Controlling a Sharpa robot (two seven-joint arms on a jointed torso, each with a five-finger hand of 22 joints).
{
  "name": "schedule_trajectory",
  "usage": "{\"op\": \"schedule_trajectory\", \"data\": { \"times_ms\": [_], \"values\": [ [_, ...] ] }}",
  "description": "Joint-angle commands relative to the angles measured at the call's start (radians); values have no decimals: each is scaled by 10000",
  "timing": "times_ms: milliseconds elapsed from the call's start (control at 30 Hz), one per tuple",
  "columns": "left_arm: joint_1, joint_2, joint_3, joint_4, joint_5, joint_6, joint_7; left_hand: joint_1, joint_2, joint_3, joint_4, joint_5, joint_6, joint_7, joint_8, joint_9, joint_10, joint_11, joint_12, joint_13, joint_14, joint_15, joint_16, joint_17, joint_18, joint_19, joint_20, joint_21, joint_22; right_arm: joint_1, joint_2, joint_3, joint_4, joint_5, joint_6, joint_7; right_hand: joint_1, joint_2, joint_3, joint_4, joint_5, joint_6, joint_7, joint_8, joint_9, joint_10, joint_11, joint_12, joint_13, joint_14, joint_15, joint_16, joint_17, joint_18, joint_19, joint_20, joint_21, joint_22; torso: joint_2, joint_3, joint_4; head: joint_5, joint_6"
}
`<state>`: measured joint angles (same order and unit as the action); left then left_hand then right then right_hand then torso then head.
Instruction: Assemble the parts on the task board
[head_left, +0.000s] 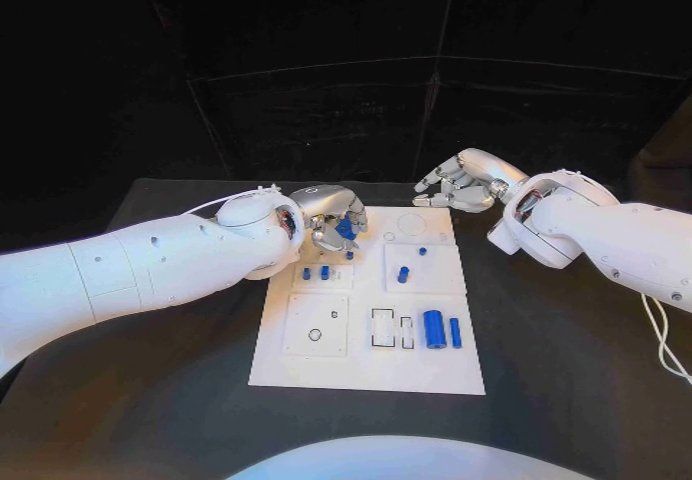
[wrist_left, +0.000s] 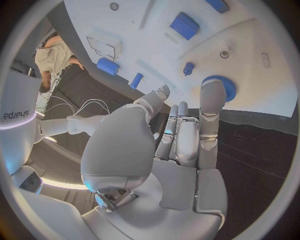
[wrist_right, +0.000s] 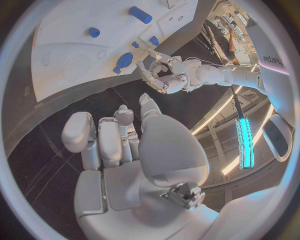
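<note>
Left robot hand (head_left: 332, 222) reaches for a blue part (head_left: 327, 240) on the task board (head_left: 433, 375).

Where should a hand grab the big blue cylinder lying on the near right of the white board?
Probably across the middle of the big blue cylinder, coming straight down from above. It lies flat on the white board, its long round sides exposed, so fingers can close on them; a thinner blue rod lies close beside it.
</note>
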<state>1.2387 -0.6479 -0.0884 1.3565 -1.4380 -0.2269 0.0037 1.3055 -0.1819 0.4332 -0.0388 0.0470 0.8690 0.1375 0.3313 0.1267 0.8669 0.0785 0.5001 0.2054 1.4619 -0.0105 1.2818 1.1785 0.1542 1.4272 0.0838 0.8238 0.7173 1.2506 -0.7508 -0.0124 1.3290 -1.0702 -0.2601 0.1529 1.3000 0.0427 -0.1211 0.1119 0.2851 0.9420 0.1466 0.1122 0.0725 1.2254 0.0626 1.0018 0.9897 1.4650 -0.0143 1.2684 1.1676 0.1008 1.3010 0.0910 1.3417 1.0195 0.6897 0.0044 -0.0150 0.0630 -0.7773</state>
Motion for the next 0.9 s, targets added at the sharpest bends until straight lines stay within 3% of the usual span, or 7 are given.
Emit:
{"op": "schedule_trajectory", "data": {
  "times_ms": [33, 433, 900],
  "values": [
    [11, 90, -6, -127, -1118, 877, -375, -31, -54, -101, 12, 29, 119, -12, -78, -77, 83, -6, -67, -115, 290, -16, 181, 146, -141, 129, -20, 441, 470, 20, 6, 6, 11, 33, -19, 73, 3, 63, -49, -5, 52, -53, 21, 40, -8, -69, -28, -43, -16, 260, -40, -18, -15, 58, -75, -10, -57, -5, 1, 1, 5, -2, -6],
    [9, 422, -56, -455, -1317, 1460, -622, -47, 27, -172, 29, 30, 458, -59, -192, -205, 308, -38, -133, -340, 383, -48, 352, 217, -250, 310, -54, 1143, 1230, 20, 25, 6, 10, 33, -44, 80, 20, 77, -43, -10, 57, -53, 20, 43, -8, -70, -29, -42, -15, 261, -40, -18, -10, 58, -76, -10, -59, -5, 2, -8, 9, -32, -37],
    [-14, 655, -73, -776, -1330, 1553, -584, 103, 228, 88, -58, 32, 815, -115, -322, -304, 722, -88, -262, -574, 393, -88, 370, 124, -333, 382, -89, 1677, 1836, 20, 39, 6, 10, 33, -41, 82, 20, 77, -43, -10, 57, -53, 20, 43, -8, -70, -29, -42, -15, 261, -40, -18, -10, 58, -76, -10, -59, -5, 0, -3, 9, -52, -40]
  ]
}}
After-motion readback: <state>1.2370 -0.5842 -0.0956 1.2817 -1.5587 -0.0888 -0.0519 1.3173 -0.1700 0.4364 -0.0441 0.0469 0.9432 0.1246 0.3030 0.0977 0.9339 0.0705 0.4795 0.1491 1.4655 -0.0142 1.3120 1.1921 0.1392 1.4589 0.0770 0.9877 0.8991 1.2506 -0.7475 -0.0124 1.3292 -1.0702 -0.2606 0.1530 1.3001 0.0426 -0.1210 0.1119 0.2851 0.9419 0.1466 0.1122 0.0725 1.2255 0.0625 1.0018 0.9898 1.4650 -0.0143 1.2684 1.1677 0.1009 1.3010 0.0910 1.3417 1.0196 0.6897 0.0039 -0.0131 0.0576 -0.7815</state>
